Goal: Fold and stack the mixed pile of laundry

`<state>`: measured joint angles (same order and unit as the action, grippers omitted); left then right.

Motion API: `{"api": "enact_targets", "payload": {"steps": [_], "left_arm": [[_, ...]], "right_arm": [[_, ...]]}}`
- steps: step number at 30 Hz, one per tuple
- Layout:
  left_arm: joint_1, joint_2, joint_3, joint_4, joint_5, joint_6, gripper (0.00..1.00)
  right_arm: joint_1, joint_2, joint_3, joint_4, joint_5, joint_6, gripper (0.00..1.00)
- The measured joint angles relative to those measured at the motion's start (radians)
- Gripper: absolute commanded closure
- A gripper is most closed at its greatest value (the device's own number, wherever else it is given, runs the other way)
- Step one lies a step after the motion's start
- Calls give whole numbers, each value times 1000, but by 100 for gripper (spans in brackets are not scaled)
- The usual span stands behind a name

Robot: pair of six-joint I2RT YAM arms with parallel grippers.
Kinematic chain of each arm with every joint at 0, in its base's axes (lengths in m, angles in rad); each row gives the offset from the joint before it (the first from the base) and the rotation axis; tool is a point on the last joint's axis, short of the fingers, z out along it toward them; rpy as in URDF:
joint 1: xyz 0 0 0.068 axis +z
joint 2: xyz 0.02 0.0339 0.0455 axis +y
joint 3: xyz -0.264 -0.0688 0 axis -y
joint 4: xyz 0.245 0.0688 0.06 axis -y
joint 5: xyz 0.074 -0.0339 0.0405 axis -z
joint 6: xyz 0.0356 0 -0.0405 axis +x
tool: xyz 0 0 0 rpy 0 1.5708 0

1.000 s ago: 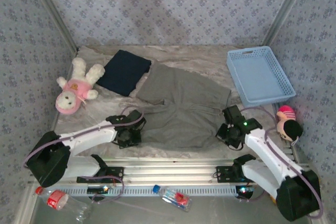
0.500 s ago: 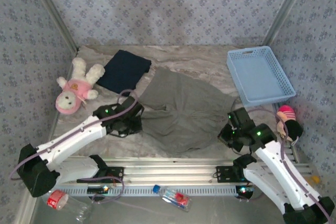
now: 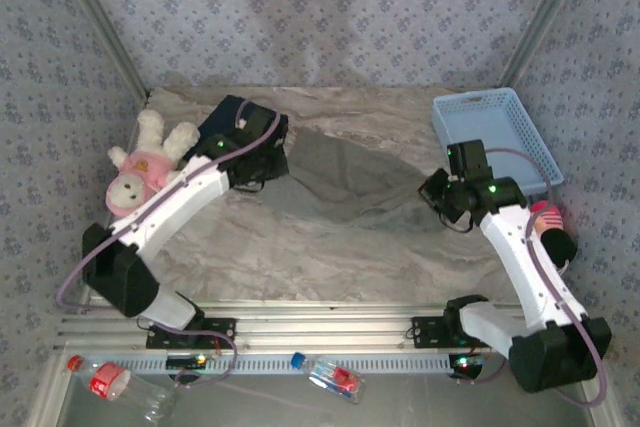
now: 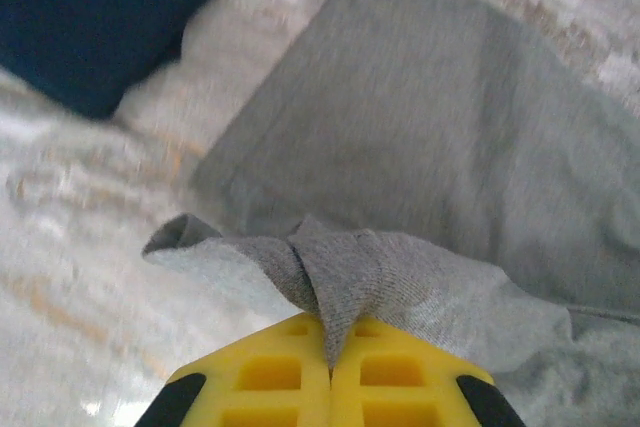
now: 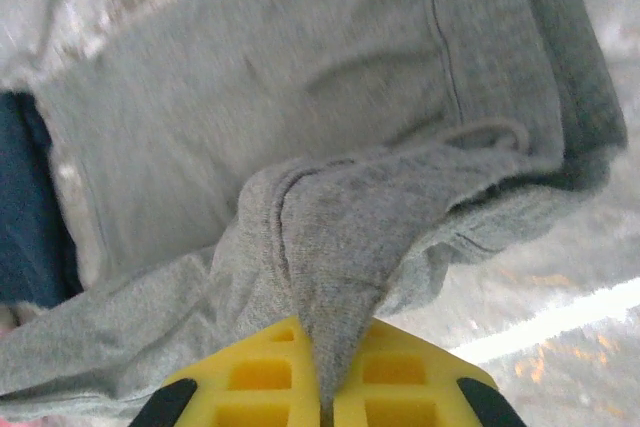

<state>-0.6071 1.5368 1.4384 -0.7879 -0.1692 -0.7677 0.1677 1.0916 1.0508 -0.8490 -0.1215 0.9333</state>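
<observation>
The olive-grey garment [image 3: 350, 175] lies across the middle of the table, its near edge lifted and doubled back toward the far side. My left gripper [image 3: 266, 161] is shut on its left corner. In the left wrist view a pinched fold of grey cloth [image 4: 400, 277] rises from between the yellow fingers of the gripper [image 4: 330, 332]. My right gripper [image 3: 440, 197] is shut on the right corner, and here too cloth [image 5: 330, 247] is bunched in the gripper [image 5: 325, 342]. The dark navy garment [image 3: 228, 113] lies flat at the back left, partly hidden by my left arm.
A light blue mesh basket [image 3: 497, 133] stands at the back right. A pink-and-cream plush toy [image 3: 140, 172] lies by the left wall, and another small toy [image 3: 550, 227] by the right edge. Two plastic bottles [image 3: 330, 377] lie in front of the arm bases.
Both arms have swung from the near edge toward the back, carrying the grey garment's near corners with them. The garment has folded over and bare table shows in front.
</observation>
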Motion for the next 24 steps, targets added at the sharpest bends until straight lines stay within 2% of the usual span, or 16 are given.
{"api": "enact_targets", "payload": {"steps": [2, 4, 5, 6, 7, 8, 10, 14, 16, 18, 20, 24], "left_arm": [[30, 72, 77, 19, 7, 31, 100], [60, 158, 166, 35, 18, 66, 100], [76, 219, 228, 36, 24, 85, 95], [92, 282, 296, 36, 32, 105, 65], [106, 351, 375, 34, 48, 119, 30], [122, 436, 479, 16, 68, 132, 2], [156, 658, 785, -60, 111, 139, 0], [200, 1061, 1417, -261, 159, 148, 0], [213, 1152, 1563, -343, 174, 151, 0], [216, 1147, 1568, -414, 188, 155, 1], [214, 1086, 1474, -416, 199, 166, 1], [196, 846, 1099, -344, 215, 192, 4]], "right_arm": [[-32, 49, 33, 34, 6, -10, 100], [-68, 106, 59, 80, 8, -16, 85], [-90, 138, 65, 113, 8, -16, 79], [-116, 179, 70, 156, 1, -14, 69], [-137, 215, 75, 196, -5, -21, 48], [-163, 269, 89, 242, -9, -26, 28], [-203, 385, 156, 288, -17, -39, 24], [-223, 510, 301, 340, -16, -90, 23], [-210, 510, 344, 342, -15, -113, 25], [-196, 493, 364, 360, -16, -132, 27], [-185, 471, 359, 364, -18, -142, 30], [-171, 424, 304, 359, -23, -168, 38]]}}
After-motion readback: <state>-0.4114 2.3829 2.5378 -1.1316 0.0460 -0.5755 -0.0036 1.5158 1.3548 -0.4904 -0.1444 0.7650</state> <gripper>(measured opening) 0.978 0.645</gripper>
